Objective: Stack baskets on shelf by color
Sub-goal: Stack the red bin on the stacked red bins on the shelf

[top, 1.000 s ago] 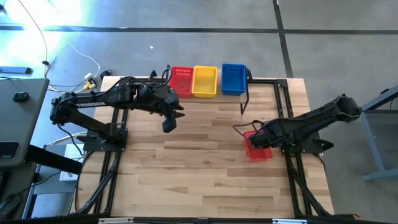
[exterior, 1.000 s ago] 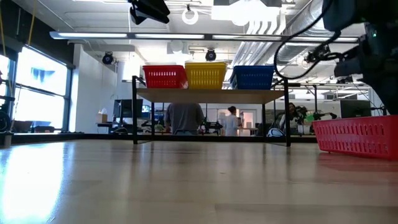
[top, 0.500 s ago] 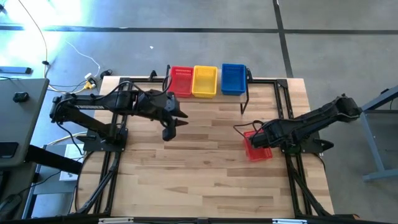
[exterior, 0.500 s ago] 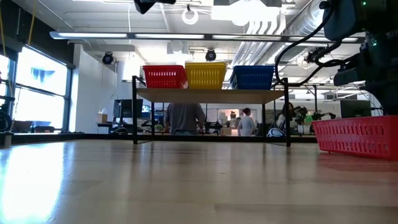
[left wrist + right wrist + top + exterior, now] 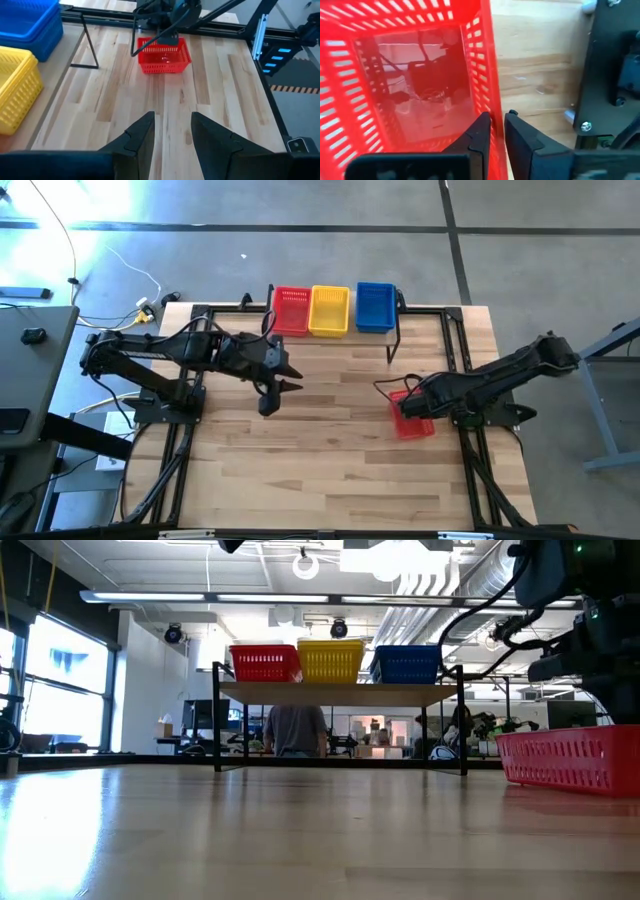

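On the table's right side stands a red basket point(image 5: 415, 420) point(image 5: 164, 55), with my right gripper point(image 5: 405, 402) point(image 5: 498, 131) pointing down onto it and shut on one of its walls. The shelf point(image 5: 340, 693) stands at the table's far edge and bears red baskets point(image 5: 291, 310), yellow baskets point(image 5: 329, 310) and nested blue baskets point(image 5: 375, 307) side by side. My left gripper point(image 5: 271, 390) point(image 5: 172, 132) hangs open, high above the table's middle left, with nothing between its fingers. My right gripper has the red basket by the top of one side wall point(image 5: 492, 107), one finger inside the basket and one outside. The fingers come from above, pointing down. The basket rests with its bottom on the table.
The arms' black frame rails point(image 5: 462, 370) run along both sides of the table, and the shelf's black legs point(image 5: 392, 345) stand near the far edge. Bare wood point(image 5: 330, 450) lies between the two arms. Beyond the table people point(image 5: 297, 730) are in the room.
My left gripper has swung toward the table's near edge, staying high above the wood and open.
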Robot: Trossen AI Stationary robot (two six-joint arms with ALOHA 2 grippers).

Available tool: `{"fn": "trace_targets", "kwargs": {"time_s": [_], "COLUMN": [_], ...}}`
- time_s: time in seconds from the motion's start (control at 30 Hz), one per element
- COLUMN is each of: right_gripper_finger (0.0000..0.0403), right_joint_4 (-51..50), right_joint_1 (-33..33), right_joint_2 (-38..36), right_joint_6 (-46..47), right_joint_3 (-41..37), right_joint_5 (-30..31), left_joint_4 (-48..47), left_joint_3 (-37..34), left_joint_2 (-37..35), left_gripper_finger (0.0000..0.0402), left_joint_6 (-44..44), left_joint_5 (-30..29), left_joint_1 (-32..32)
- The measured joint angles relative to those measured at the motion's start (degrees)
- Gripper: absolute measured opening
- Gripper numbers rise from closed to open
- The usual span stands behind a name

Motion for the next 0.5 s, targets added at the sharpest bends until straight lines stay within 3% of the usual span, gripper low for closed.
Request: {"fn": "trace_targets", "kwargs": {"time_s": [0.27, 0.5], "right_gripper_finger": [0.0039, 0.0005], "right_joint_4": [4.5, 7.3], "right_joint_1": [0.0, 0.0], "right_joint_2": [4.6, 5.2], "right_joint_6": [-0.1, 1.3], "right_joint_3": [0.0, 2.4], "right_joint_5": [-1.5, -0.8], "left_joint_4": [0.0, 0.0], "left_joint_3": [0.0, 0.0], "left_joint_2": [0.0, 0.0], "left_gripper_finger": [0.0117, 0.0117], "left_joint_6": [1.5, 3.2], "left_joint_5": [0.0, 0.0], "left_joint_1": [-1.3, -1.4]}}
